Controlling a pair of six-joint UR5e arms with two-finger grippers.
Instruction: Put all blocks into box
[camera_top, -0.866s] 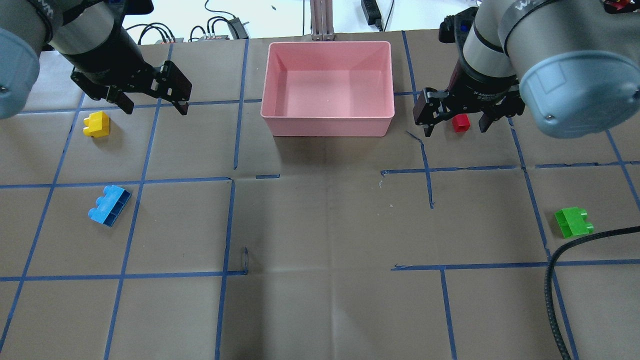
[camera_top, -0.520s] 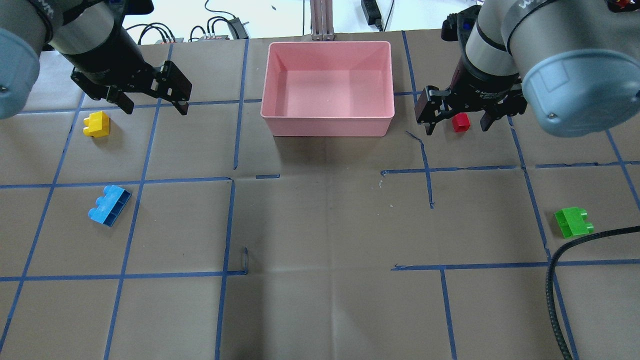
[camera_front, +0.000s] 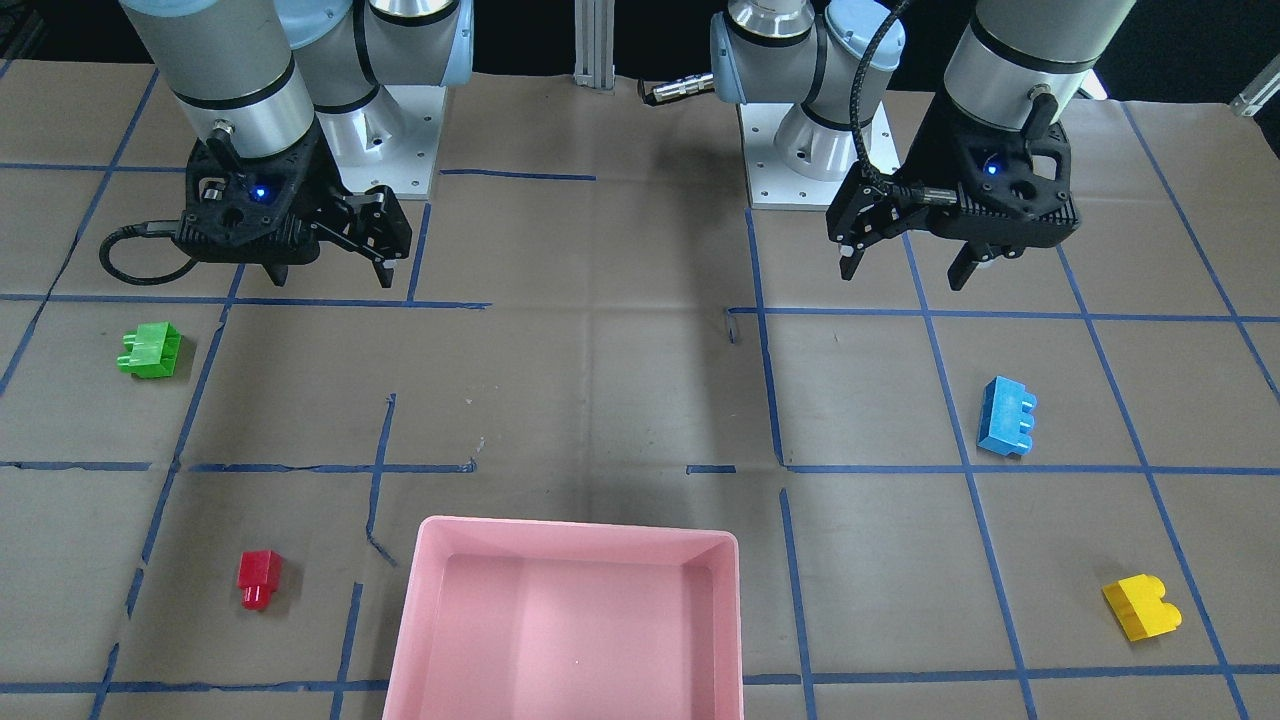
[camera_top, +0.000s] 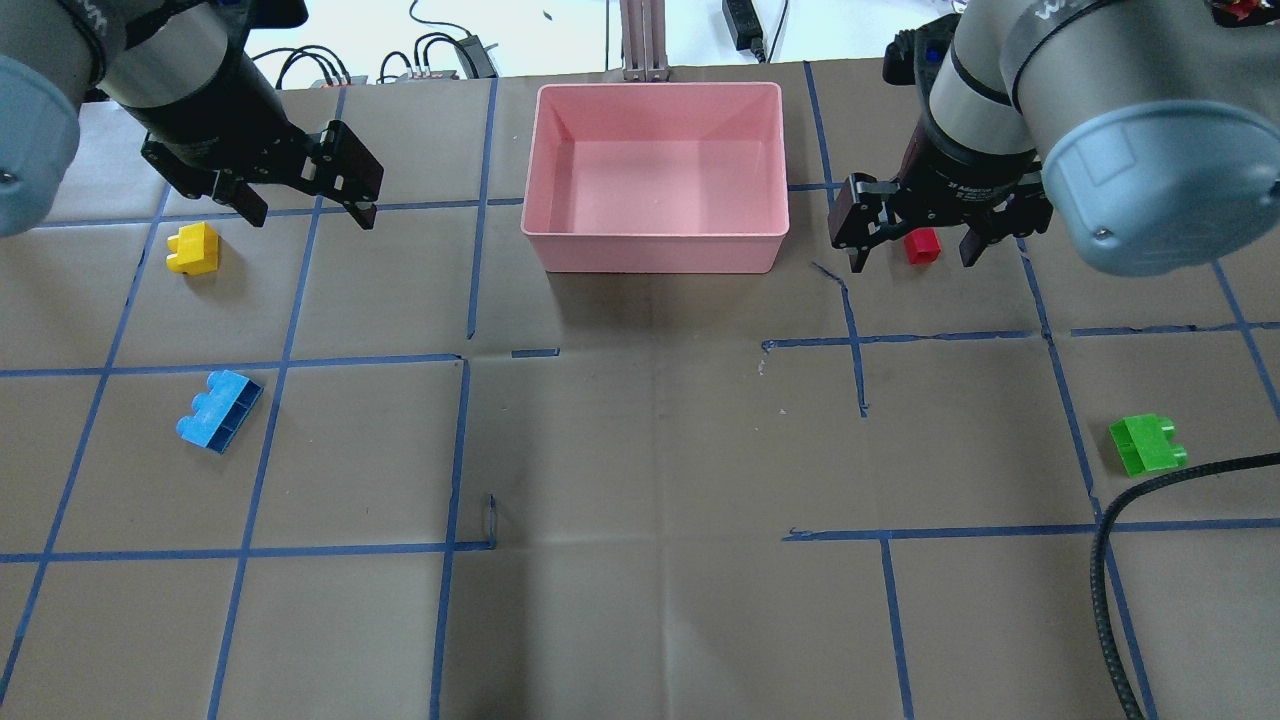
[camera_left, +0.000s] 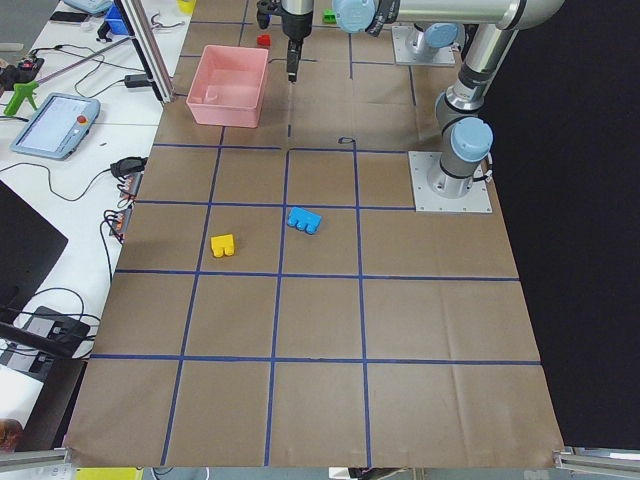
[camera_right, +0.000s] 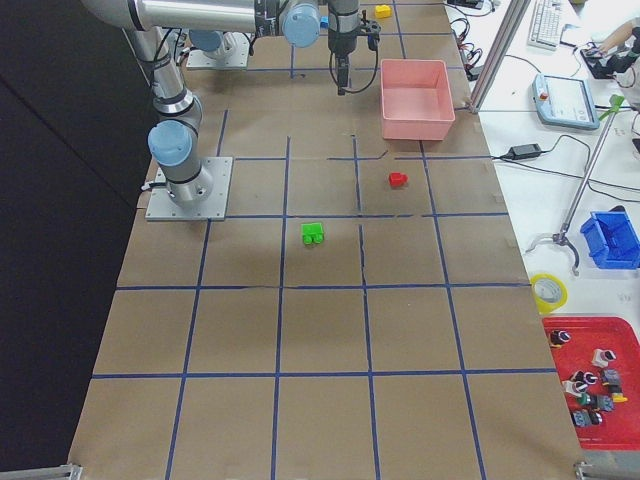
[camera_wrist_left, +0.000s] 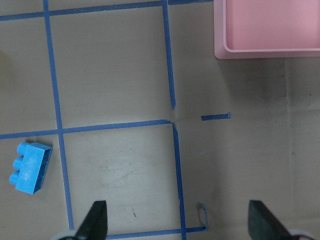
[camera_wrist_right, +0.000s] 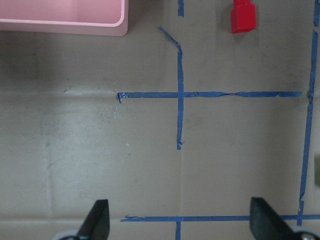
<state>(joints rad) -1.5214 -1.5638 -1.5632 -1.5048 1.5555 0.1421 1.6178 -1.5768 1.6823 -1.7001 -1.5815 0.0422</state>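
Note:
The pink box (camera_top: 655, 255) stands at the table's far middle, and nothing shows inside it. Its rim also shows in the front view (camera_front: 570, 530). A yellow block (camera_top: 193, 248) and a blue block (camera_top: 219, 410) lie on the left. A red block (camera_top: 922, 245) lies right of the box, and a green block (camera_top: 1147, 444) lies at the right. My left gripper (camera_top: 312, 215) is open and empty, raised above the table right of the yellow block. My right gripper (camera_top: 912, 260) is open and empty, raised high over the red block's area. The red block also shows in the right wrist view (camera_wrist_right: 243, 16). The blue block also shows in the left wrist view (camera_wrist_left: 31, 167).
A black cable (camera_top: 1110, 560) curves over the table's near right corner. Blue tape lines grid the brown paper cover. Both arm base plates (camera_front: 820, 170) sit at the robot's side of the table. Cables and electronics lie beyond the far edge.
The right gripper has shifted only very slightly near the red block. The left gripper and all the blocks have stayed where they were.

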